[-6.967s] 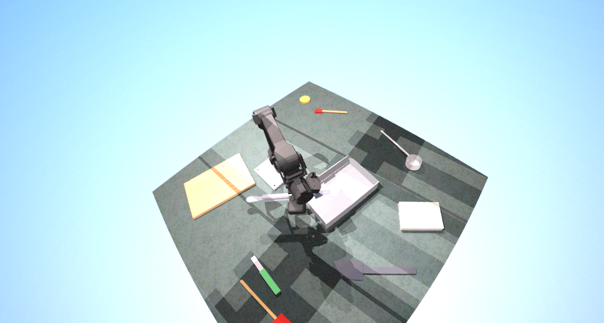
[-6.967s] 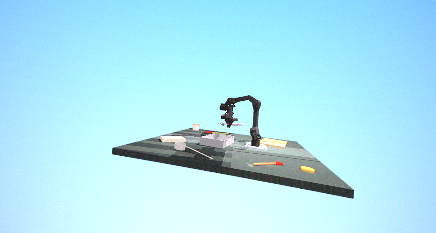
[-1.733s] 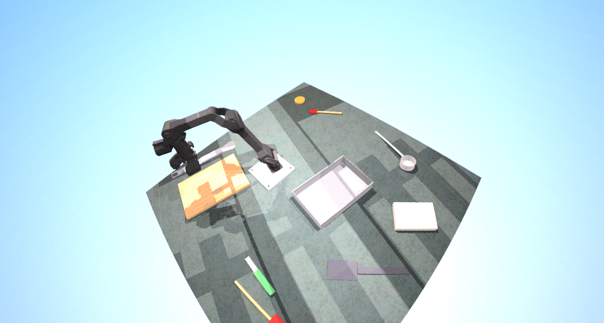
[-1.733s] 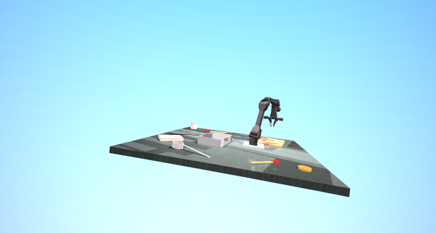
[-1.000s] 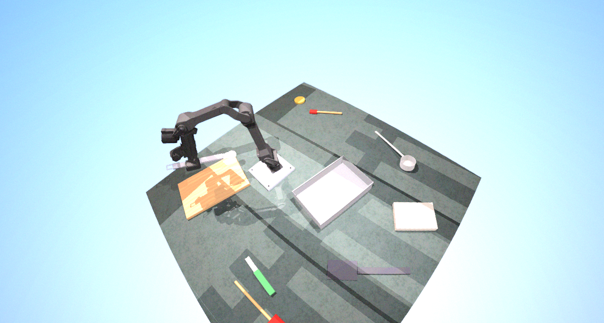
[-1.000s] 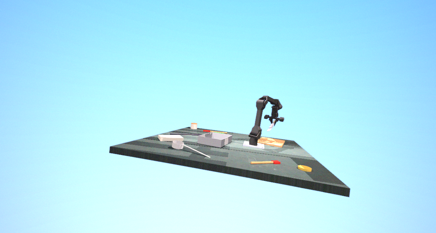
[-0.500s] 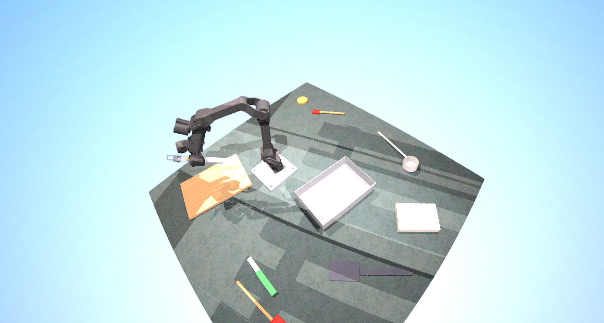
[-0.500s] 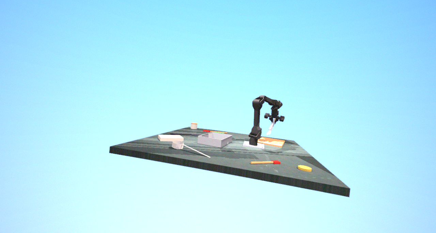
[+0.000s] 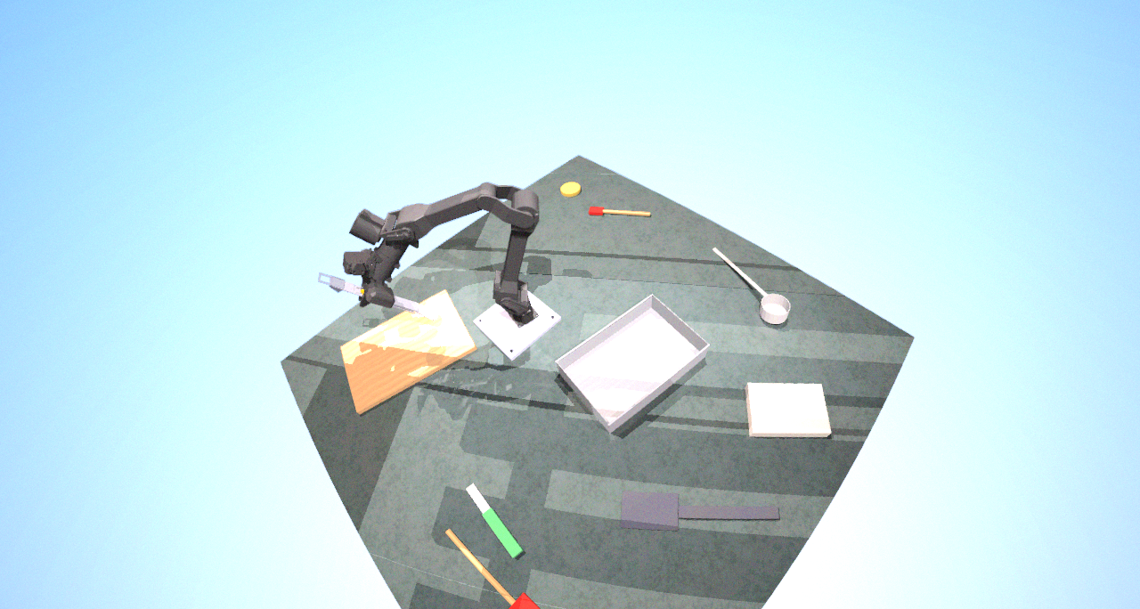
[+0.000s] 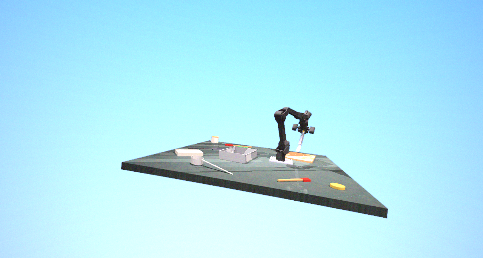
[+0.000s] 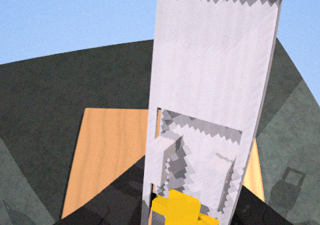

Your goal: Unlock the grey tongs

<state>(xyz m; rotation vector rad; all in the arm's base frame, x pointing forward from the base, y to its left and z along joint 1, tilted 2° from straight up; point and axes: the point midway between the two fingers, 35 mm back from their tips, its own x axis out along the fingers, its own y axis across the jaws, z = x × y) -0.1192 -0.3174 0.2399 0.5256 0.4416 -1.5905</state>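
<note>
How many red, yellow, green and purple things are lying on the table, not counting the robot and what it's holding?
Red-headed brushes: 2
Yellow disc: 1
Green-handled tool: 1
Purple turner: 1
Total: 5

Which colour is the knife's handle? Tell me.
Green; the knife shows best in the top view.
</note>
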